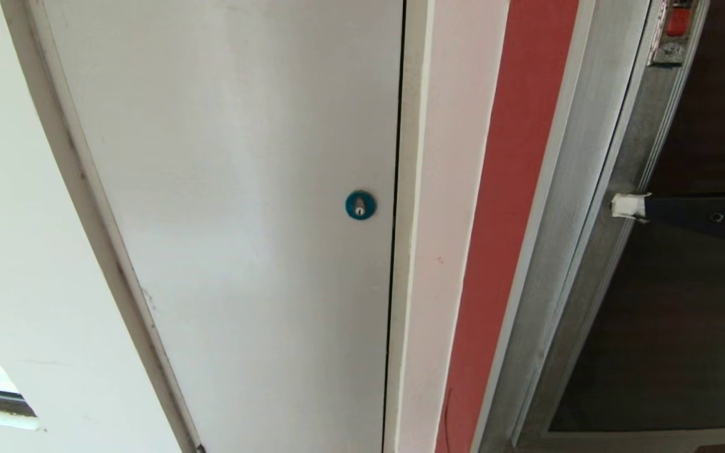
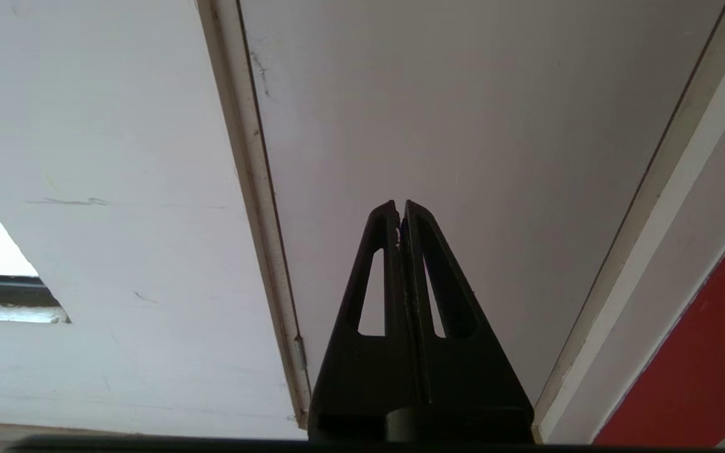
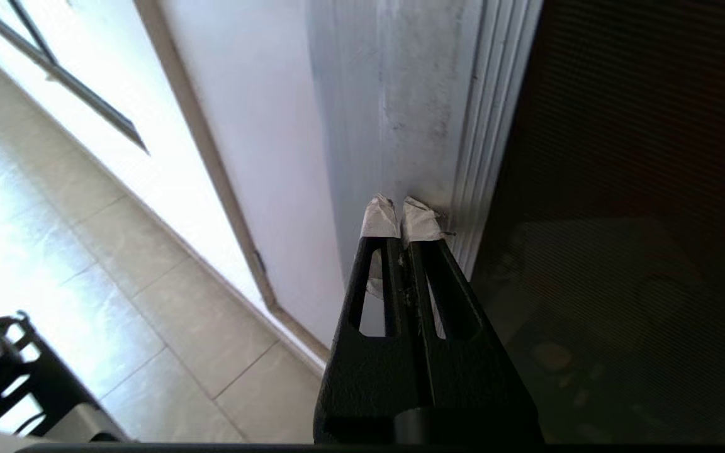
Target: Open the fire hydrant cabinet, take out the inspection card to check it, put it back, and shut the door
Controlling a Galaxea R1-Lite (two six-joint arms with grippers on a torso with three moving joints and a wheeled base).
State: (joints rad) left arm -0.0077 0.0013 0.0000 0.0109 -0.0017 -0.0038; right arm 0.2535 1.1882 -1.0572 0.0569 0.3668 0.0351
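The door [image 1: 671,302], dark tinted glass in a silver frame, is not quite closed at the right edge of the head view, so the cabinet [image 1: 579,207] shows only its outer aluminium frame. The card is not visible anywhere; the glass is too dark to see through. A small red latch [image 1: 678,22] on a metal plate sits high on the door's left stile, at the top edge of the view.

The right gripper [image 1: 628,206] reaches in from the right edge, across the glass, with its white-wrapped fingertips [image 3: 400,221] pressed together and holding nothing. The tips lie against the door's left stile, well below the latch; they seem to touch the metal, though real contact is hard to confirm from these angles.

Left of the cabinet frame runs a red strip [image 1: 507,220], then a white jamb, then a plain white door [image 1: 243,207] with a round blue lock [image 1: 360,205].

The left gripper [image 2: 401,211] is parked, its black fingers closed and empty, pointing at the white door without touching it. A tiled floor [image 3: 85,251] shows in the right wrist view.
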